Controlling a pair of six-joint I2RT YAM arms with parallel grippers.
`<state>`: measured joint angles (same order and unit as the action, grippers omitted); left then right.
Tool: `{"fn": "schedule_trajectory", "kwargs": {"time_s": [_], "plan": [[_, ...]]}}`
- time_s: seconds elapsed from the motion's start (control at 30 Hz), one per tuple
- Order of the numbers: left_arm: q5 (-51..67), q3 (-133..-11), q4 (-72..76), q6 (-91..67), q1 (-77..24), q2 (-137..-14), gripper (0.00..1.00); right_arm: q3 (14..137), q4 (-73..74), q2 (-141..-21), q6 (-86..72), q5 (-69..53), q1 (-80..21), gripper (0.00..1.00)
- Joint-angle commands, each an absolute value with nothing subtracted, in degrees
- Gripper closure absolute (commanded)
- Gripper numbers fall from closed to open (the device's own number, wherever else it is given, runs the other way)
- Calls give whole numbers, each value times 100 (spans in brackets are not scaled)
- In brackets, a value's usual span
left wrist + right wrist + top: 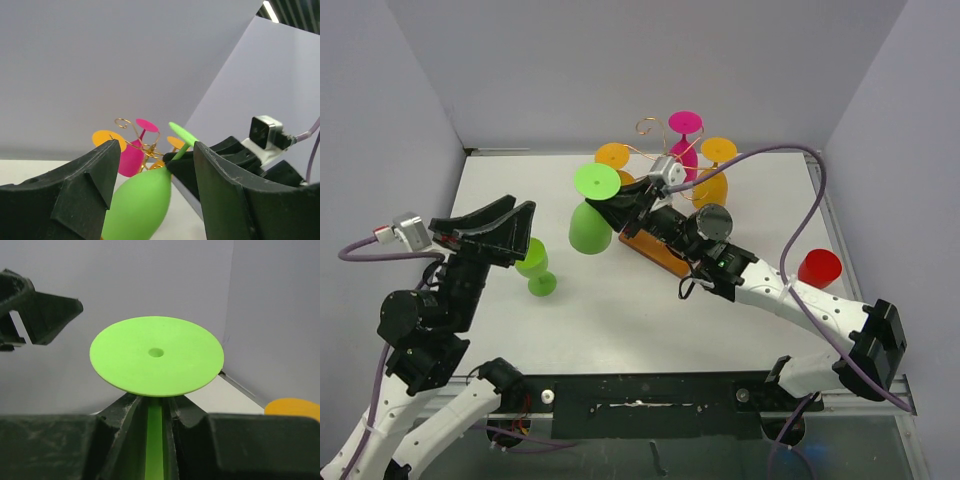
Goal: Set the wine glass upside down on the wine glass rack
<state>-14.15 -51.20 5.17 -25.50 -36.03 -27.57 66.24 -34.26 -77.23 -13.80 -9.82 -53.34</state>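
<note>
While the left gripper (523,204) sits partly open and empty, the right gripper (155,407) pinches the stem of the inverted green wine glass (156,356); keep it level, foot up, and slide the stem into a free scroll of the wine glass rack (658,254) just beyond.

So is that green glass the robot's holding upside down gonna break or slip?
The green glass looks like matte plastic, so probably light and not fragile. The right gripper pinches only its thin stem, so it might swivel or slip. Stood up, its tall shape would likely tip easily.
</note>
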Motion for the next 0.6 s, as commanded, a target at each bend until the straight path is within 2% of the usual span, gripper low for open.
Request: {"fn": "schedule_trajectory", "kwargs": {"time_s": [0.0,0.3,0.57], "plan": [[-1133,-5430,368,-3656,-3615,-3188,41,6453,-3537,-7439,-556,-1070,-5387,100],[-1158,-5623,-30,-4387,-3619,-3846,41,6442,-3501,-7550,-82,-976,-5449,100],[-922,-5692,238,-5270,-3607,-4149,41,6296,-3788,-7680,-122,-914,-5458,100]]}}
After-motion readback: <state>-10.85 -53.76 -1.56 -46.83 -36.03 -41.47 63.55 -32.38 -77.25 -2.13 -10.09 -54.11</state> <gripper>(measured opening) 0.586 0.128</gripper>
